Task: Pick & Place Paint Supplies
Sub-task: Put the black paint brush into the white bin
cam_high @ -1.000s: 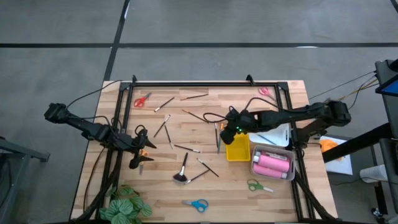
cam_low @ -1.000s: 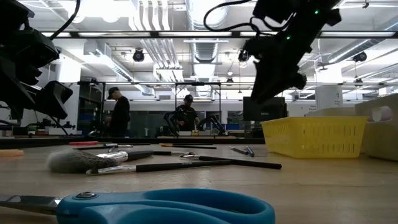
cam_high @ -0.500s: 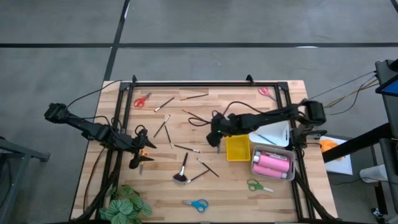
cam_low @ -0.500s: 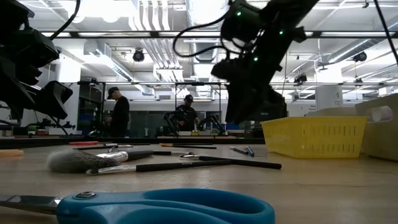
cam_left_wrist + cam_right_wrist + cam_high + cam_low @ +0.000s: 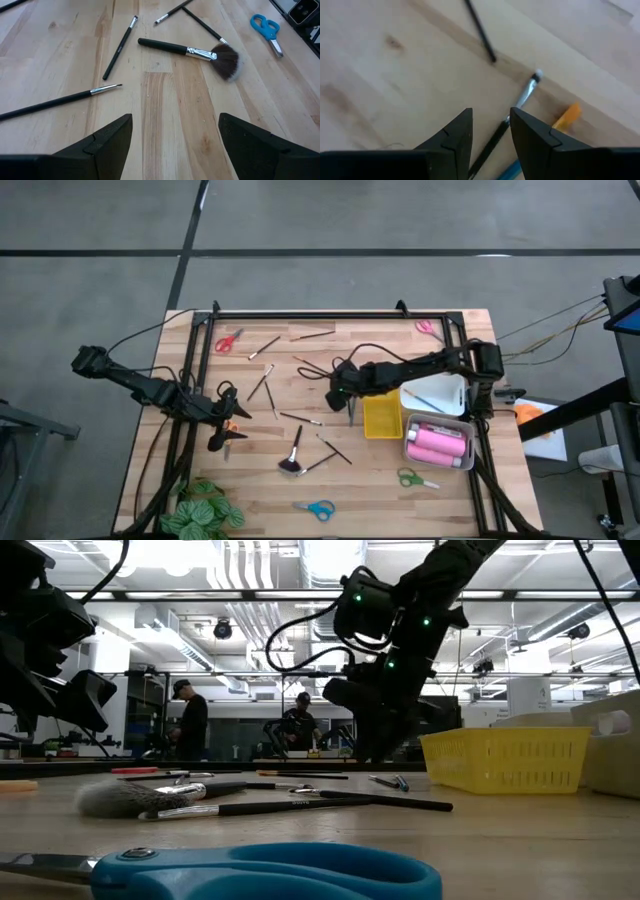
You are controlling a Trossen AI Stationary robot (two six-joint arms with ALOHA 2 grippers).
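The right gripper (image 5: 341,392) reaches out low over the middle of the wooden table (image 5: 400,495), just left of the yellow tray (image 5: 382,420). Its two dark fingers (image 5: 452,137) stand a little apart with nothing between them; past their tips lies a thin brush (image 5: 512,117) with a silver ferrule, and beside it something orange and something blue (too blurred to name).

The left gripper (image 5: 222,425) waits over the left side of the table, jaws spread wide and empty. Ahead of it lies the fluffy black brush (image 5: 192,51), bristles fanned flat on the wood, with several thin brushes (image 5: 120,47) scattered near it.

More thin brushes (image 5: 300,418) lie loose across the table's middle. Red scissors (image 5: 229,341) sit at the far left, pink scissors (image 5: 426,327) at the far right, green scissors (image 5: 415,478) near the right edge, and blue scissors (image 5: 318,508) at the near edge. Pink paint bottles (image 5: 438,444) lie in the grey bin (image 5: 409,451) on the right, just to the right of the yellow tray. A white tray (image 5: 455,393) sits behind it, holding a brush. The leafy plant (image 5: 203,515) occupies the near left corner.
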